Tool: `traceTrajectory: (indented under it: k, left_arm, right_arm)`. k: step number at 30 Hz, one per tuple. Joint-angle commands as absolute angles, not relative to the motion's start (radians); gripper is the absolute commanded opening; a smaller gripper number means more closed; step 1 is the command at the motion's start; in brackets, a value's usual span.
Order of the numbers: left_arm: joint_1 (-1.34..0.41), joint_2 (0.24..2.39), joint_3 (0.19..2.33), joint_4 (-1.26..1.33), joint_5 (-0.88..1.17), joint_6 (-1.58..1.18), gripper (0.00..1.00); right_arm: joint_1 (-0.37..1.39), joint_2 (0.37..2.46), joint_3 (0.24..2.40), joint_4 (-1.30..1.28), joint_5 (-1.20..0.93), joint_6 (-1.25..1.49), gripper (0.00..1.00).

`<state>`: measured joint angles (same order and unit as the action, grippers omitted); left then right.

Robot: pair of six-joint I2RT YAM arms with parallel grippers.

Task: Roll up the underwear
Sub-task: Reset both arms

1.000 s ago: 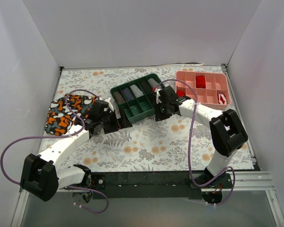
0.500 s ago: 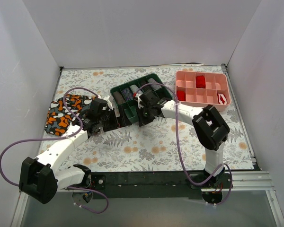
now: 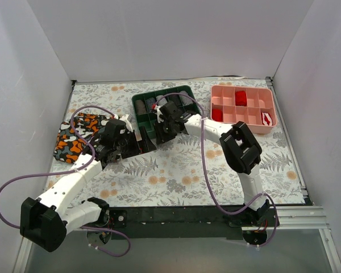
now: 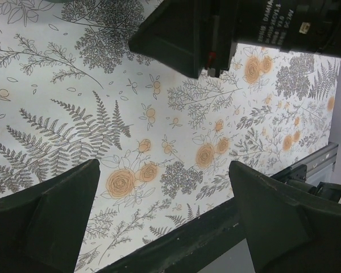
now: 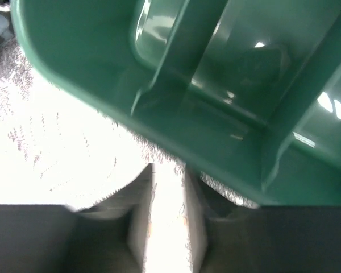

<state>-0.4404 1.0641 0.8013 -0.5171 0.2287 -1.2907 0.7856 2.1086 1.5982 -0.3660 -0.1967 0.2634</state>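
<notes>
- The left gripper (image 4: 165, 170) stands wide open: its two black fingers (image 4: 51, 216) sit at the two lower corners of the left wrist view. Only the white tablecloth printed with grey ferns and orange flowers (image 4: 159, 142) and the dark table edge show between them, and they hold nothing.
- In the overhead view this gripper is raised well above the cloth. It is just right of the crumpled orange, black, grey and white camouflage-patterned underwear (image 3: 71, 142) and just below the left end of the glossy dark-green plastic compartment tray (image 3: 186, 91).
- The right gripper (image 5: 169, 187) is barely parted, with only a thin slit of bright cloth between its grey pads (image 5: 141, 216) and nothing in that slit.
- Its tips reach the curved outer wall of the green tray. I cannot tell whether they touch the wall.
- From above, the right arm bends back across the table, so that its gripper sits at the near edge of the green tray, close to the left gripper. In the left wrist view its black body fills the upper edge.
- The green tray holds several dark striped rolls (image 3: 141, 107) in its far compartments.
- A pale-pink plastic compartment tray (image 3: 253, 108) rests to the right, apart from the green one, with small red blocks (image 3: 240, 98) in some cells.
- The solid-black underwear cannot be made out in any view, so I cannot tell where it lies.
</notes>
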Motion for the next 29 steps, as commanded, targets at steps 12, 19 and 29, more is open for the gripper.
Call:
traceTrajectory:
  k: [12,19,29]
  left_arm:
    - [-0.436,1.051,0.902,-0.471,0.334,-1.261,0.98]
    - [-0.434,1.011,0.894,-0.434,0.272,-1.282,0.98]
    - [-0.436,0.898,0.779,-0.353,0.140,-1.290,0.98]
  right_arm:
    - [0.778,1.515,1.238,-0.397,0.075,0.313,0.73]
    - [0.669,1.154,1.037,-0.509,0.268,0.353,0.81]
    - [0.500,0.799,0.764,-0.603,0.477,0.497,0.88]
